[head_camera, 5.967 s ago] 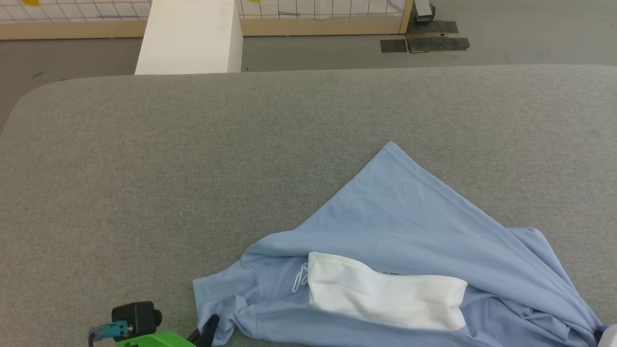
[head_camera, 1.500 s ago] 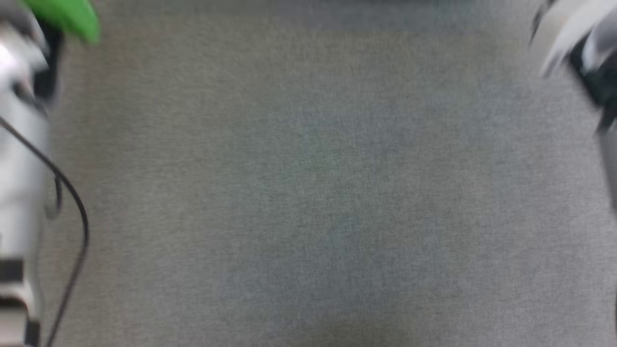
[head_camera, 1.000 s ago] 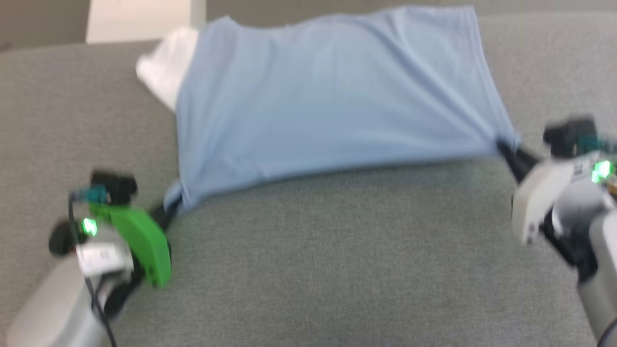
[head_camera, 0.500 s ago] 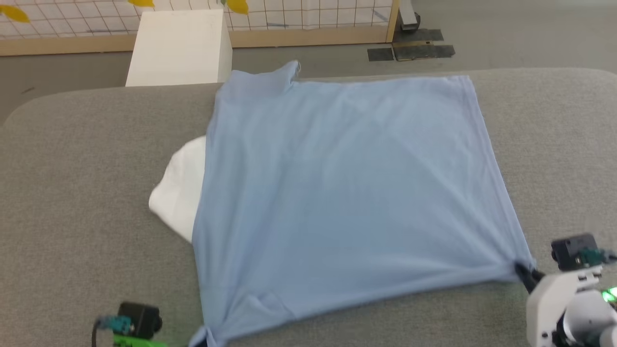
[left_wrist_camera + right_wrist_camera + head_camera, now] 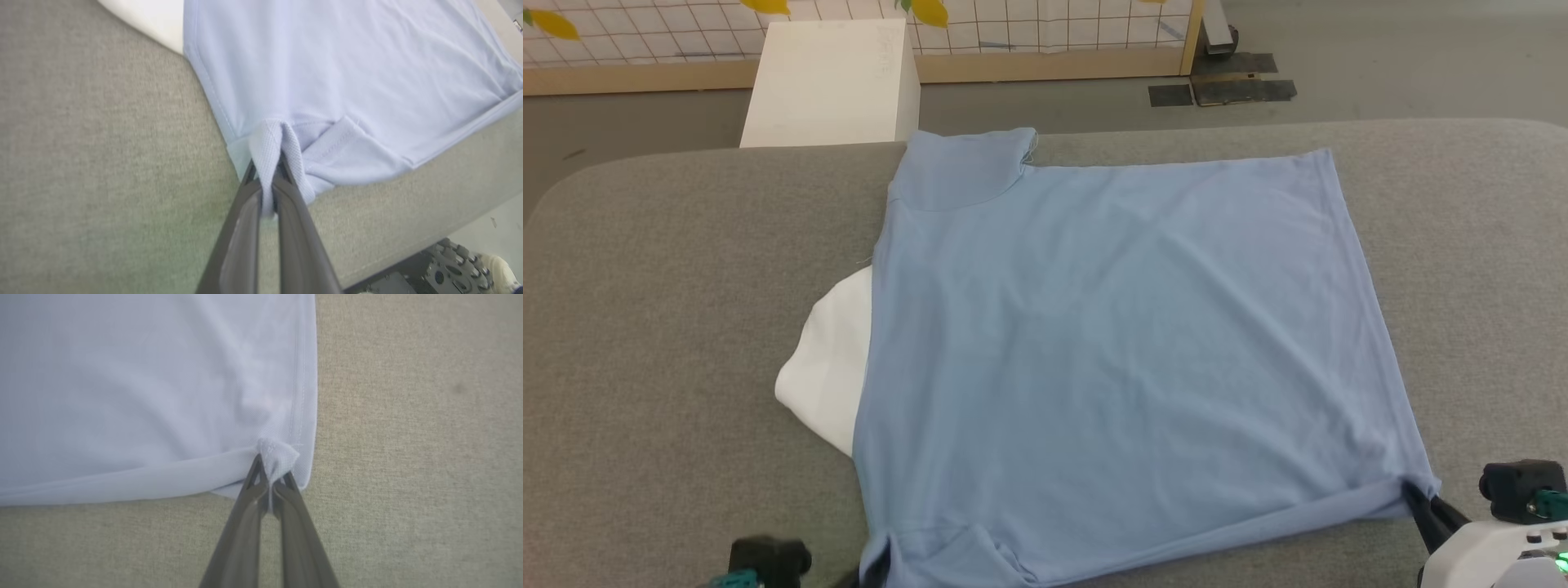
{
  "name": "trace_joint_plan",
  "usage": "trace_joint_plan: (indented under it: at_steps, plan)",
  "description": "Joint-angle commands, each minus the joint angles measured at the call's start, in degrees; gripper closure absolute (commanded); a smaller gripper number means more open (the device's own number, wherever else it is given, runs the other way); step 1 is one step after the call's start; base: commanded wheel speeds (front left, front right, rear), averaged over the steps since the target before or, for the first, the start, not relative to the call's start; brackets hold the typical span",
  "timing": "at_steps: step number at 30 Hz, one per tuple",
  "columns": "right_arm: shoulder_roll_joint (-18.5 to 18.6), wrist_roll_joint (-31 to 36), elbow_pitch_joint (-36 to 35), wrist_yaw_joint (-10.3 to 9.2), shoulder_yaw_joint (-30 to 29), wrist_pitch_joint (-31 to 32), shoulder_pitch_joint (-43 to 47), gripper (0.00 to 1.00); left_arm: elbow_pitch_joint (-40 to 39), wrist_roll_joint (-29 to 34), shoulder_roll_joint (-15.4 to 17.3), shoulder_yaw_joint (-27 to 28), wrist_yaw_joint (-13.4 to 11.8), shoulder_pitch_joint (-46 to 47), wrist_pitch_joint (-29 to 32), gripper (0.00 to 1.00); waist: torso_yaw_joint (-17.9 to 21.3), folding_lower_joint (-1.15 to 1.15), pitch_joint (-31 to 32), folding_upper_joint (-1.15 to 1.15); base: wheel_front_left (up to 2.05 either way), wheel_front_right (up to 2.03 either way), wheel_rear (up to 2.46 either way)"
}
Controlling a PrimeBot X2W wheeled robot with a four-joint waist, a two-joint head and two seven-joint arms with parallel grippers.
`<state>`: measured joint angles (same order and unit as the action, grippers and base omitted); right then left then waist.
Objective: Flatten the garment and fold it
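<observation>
The light blue garment [image 5: 1111, 343] lies spread nearly flat on the grey table [image 5: 670, 343], with a white panel [image 5: 827, 367] sticking out from under its left edge. My left gripper [image 5: 267, 179] is shut on a bunched near-left corner of the garment [image 5: 327, 73] near the table's front edge. My right gripper [image 5: 271, 475] is shut on the near-right corner of the garment [image 5: 143, 396]; in the head view the right gripper [image 5: 1417, 494] pinches that corner at the lower right.
A white box [image 5: 833, 82] stands on the floor behind the table's far edge, with a gridded panel and wooden frame [image 5: 1054, 61] beyond it. Bare grey table lies left and right of the garment.
The garment still lies spread on the table; both grippers have drawn back toward the near edge, still holding their corners. The camera view also shifted.
</observation>
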<state>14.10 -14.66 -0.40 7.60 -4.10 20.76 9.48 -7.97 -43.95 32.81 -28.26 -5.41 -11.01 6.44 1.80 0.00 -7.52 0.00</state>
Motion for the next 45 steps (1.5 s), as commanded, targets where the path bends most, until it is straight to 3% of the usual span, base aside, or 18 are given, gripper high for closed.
trace_joint_plan:
  at_steps: [1, 3, 5, 14, 23, 31, 39, 45]
  plan:
    - [-0.3, 0.1, -0.6, -0.11, 0.3, -2.7, 0.0, 1.0, 0.1, 2.2, -1.1, 0.5, -0.7, 2.2, -2.7, 1.0, 0.1, 0.0, -0.1, 0.0, 0.0, 0.0, 0.0]
    - [-0.1, 0.0, -0.8, -0.11, 2.0, -8.6, -1.1, 1.0, 1.7, 6.3, -3.5, 0.6, -0.3, 6.2, -9.6, 1.0, 0.6, 0.0, -0.1, 0.0, 0.0, 0.0, 0.0]
    - [0.4, 0.1, -0.8, -0.11, 2.6, -10.2, -2.0, 1.0, 2.7, 8.0, -4.4, 0.7, -0.1, 8.6, -12.0, 1.0, 0.8, 0.0, -0.2, 0.0, 0.0, 0.0, 0.0]
    - [3.8, -0.2, -2.1, -0.11, 5.8, -8.9, -8.6, 1.0, 5.3, 11.1, -4.5, 0.8, 2.9, 21.5, -12.2, 1.0, 1.7, 0.0, -2.8, 0.0, 0.0, 0.0, 0.0]
    - [8.3, -2.5, 0.7, -0.11, 8.3, -4.6, -18.9, 1.0, 10.3, 10.1, -2.5, 1.6, 7.5, 35.6, -5.7, 1.0, 2.2, 0.0, -9.0, 0.0, 0.0, 0.0, 0.0]
    - [10.6, -4.9, 6.0, -0.11, 10.7, -2.0, -28.0, 1.0, 17.3, 7.1, -2.3, 2.1, 9.5, 44.3, 0.6, 1.0, 2.7, 0.0, -14.7, 0.0, 0.0, 0.0, 0.0]
    - [12.0, -8.5, 11.0, -0.11, 14.9, 2.1, -35.4, 1.0, 25.3, 2.5, -2.6, 1.7, 8.7, 46.4, 10.7, 1.0, 3.3, 0.0, -18.3, 0.0, 0.0, 0.0, 0.0]
    - [13.4, -13.6, 15.1, -0.11, 18.3, 10.1, -39.5, 1.0, 27.4, -1.2, -2.5, 0.5, 7.0, 44.7, 20.3, 1.0, 3.4, 0.0, -19.2, 0.0, 0.0, 0.0, 0.0]
